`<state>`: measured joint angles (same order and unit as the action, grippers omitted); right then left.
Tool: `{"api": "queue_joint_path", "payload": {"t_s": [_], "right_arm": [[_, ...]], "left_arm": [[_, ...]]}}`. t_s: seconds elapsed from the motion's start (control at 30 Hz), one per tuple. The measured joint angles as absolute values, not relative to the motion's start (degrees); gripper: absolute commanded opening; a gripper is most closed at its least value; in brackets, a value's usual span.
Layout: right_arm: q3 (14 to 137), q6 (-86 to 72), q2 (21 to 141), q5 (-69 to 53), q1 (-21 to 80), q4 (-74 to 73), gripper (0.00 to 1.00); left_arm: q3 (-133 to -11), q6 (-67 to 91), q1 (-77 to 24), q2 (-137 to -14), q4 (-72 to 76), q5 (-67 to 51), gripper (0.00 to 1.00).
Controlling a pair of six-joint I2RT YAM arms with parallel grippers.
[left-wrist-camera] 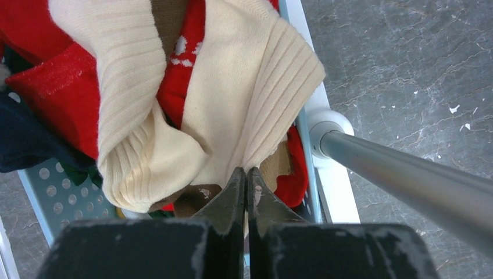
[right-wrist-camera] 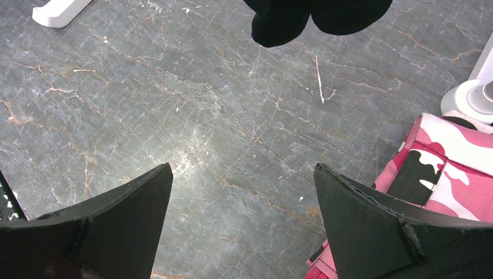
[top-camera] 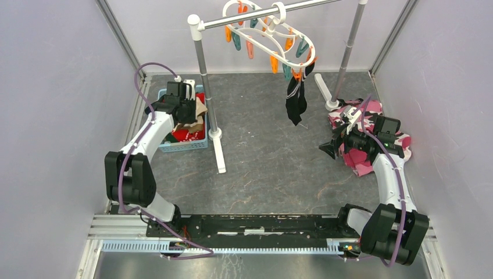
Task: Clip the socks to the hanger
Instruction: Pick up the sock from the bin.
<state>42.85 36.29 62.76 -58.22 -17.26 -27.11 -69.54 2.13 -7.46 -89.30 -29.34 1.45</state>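
Note:
A blue basket [top-camera: 185,145] at the left holds a heap of socks: a ribbed beige sock [left-wrist-camera: 232,99] on top, red socks [left-wrist-camera: 52,87] and a navy sock [left-wrist-camera: 23,139] under it. My left gripper [left-wrist-camera: 245,170] is down in the basket [left-wrist-camera: 52,197], its jaws shut on an edge of the beige sock. The white hanger [top-camera: 273,35] with orange and teal pins hangs from the rack bar at the back, and a black sock [top-camera: 296,102] dangles clipped to it. My right gripper [right-wrist-camera: 242,167] hovers open over bare table, below that black sock [right-wrist-camera: 314,14].
The silver rack's left pole [top-camera: 204,64] rises right beside the basket and passes close to my left wrist [left-wrist-camera: 407,174]. Its white feet [top-camera: 220,152] lie on the grey table. A pink camouflage cloth [top-camera: 395,142] lies under the right arm, by the right gripper's right finger [right-wrist-camera: 459,157].

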Motion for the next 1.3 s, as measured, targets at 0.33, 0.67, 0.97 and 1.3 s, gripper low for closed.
{"api": "queue_joint_path", "payload": {"t_s": [0.33, 0.67, 0.97, 1.3], "right_arm": [[42.9, 36.3, 62.8, -58.2, -17.2, -27.1, 0.98], [42.9, 36.3, 62.8, -58.5, -17.2, -27.1, 0.98], [42.9, 36.4, 62.8, -59.4, -17.3, -27.1, 0.98], [42.9, 43.6, 62.7, -66.1, -17.1, -31.4, 0.98]], "left_arm": [[-65.0, 2.1, -7.5, -80.5, -26.2, 5.6, 0.02], [-60.9, 2.2, -7.5, -62.4, -17.7, 10.5, 0.02], [-58.9, 2.3, -7.5, -51.7, -16.2, 10.4, 0.02], [-57.8, 2.1, -7.3, -38.7, -14.5, -6.1, 0.02]]}}
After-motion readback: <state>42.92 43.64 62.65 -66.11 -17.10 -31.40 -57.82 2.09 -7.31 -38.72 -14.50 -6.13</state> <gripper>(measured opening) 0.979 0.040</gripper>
